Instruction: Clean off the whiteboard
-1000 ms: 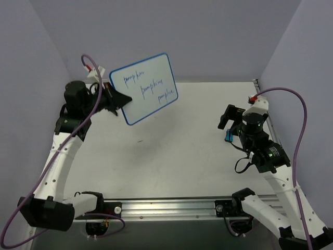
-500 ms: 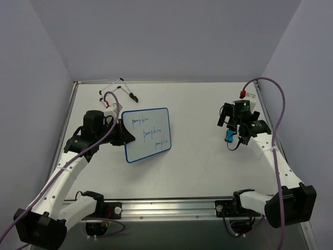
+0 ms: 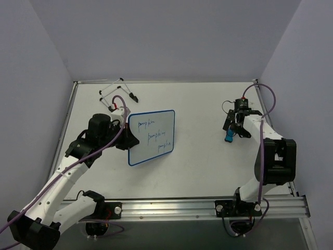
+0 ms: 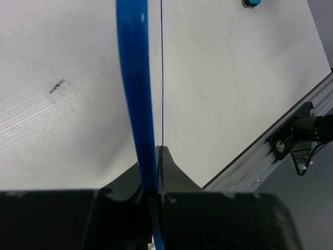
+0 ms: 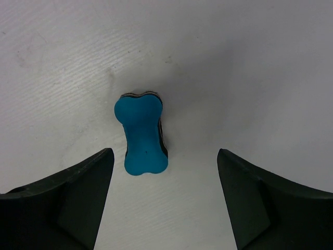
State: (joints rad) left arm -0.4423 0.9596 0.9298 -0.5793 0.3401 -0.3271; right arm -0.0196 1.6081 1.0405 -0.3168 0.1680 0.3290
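Observation:
The whiteboard (image 3: pixel 152 136), white with a thin blue frame and three blue handwritten words, is held over the left middle of the table. My left gripper (image 3: pixel 126 140) is shut on its left edge. In the left wrist view the frame (image 4: pixel 135 94) runs edge-on up from between the closed jaws. The small blue eraser (image 3: pixel 229 136) lies on the table at the right. My right gripper (image 3: pixel 232 127) is open just above it. In the right wrist view the eraser (image 5: pixel 142 134) lies slightly ahead of the wide-open fingers (image 5: pixel 83 187), left of centre, untouched.
A thin wire easel stand (image 3: pixel 117 91) lies at the back left of the table. A metal rail (image 3: pixel 208 204) runs along the near edge. Purple walls enclose the table on three sides.
My left arm lowered the whiteboard from high at the back left down toward the table. My right arm swung back and its gripper came down over the eraser.

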